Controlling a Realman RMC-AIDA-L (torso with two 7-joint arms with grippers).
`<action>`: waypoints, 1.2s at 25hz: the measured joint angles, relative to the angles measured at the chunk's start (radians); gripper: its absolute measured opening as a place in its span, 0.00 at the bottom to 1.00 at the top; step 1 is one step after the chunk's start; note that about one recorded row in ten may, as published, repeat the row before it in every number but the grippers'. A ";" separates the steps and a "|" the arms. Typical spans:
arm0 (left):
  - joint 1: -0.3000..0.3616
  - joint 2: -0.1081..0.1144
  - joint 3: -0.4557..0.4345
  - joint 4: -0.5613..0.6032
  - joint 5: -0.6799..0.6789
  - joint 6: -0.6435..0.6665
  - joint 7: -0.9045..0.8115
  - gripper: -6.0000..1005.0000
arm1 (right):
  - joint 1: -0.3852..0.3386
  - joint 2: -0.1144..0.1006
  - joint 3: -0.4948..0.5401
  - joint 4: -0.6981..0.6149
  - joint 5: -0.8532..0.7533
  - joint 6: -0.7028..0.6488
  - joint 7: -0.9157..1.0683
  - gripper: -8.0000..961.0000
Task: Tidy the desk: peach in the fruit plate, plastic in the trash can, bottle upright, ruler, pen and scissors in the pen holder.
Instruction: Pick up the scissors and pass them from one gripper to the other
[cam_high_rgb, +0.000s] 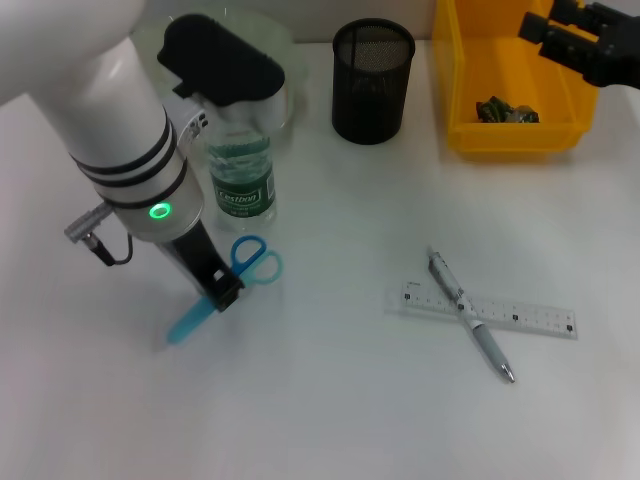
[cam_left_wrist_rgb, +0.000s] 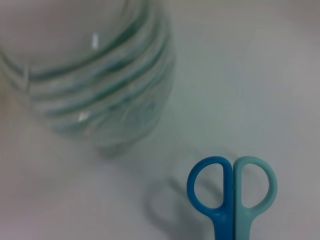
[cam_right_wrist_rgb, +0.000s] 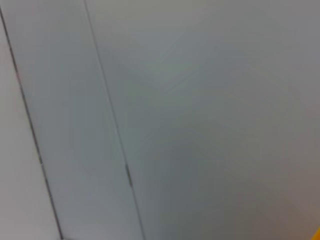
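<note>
My left gripper (cam_high_rgb: 222, 290) is low over the table's left side, shut on the scissors (cam_high_rgb: 250, 262). Their blue handles (cam_left_wrist_rgb: 231, 192) point toward the bottle and their light blue tip sticks out below the fingers. The handles cast a shadow on the table beneath them. Just behind stands the clear bottle (cam_high_rgb: 242, 180) with a green label, upright and big in the left wrist view (cam_left_wrist_rgb: 95, 70). The pen (cam_high_rgb: 470, 315) lies across the clear ruler (cam_high_rgb: 490, 310) at right centre. The black mesh pen holder (cam_high_rgb: 372, 80) stands at the back. The peach is out of view.
A yellow bin (cam_high_rgb: 455, 90) at the back right holds crumpled plastic (cam_high_rgb: 505, 110); my right gripper (cam_high_rgb: 575, 40) hovers over its far right corner. A clear glass plate (cam_high_rgb: 285, 50) shows behind the left arm, mostly hidden. The right wrist view shows only a grey surface.
</note>
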 joint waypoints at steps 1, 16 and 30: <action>0.007 0.000 -0.002 0.027 -0.004 0.001 0.000 0.23 | -0.004 0.000 0.016 0.000 0.002 0.000 0.000 0.65; 0.153 0.005 -0.073 0.377 -0.178 -0.059 0.080 0.23 | -0.069 -0.001 0.081 -0.002 0.019 -0.026 0.008 0.65; 0.320 0.008 -0.293 0.257 -0.750 -0.328 0.596 0.23 | -0.151 -0.052 0.081 -0.008 0.020 -0.251 0.015 0.65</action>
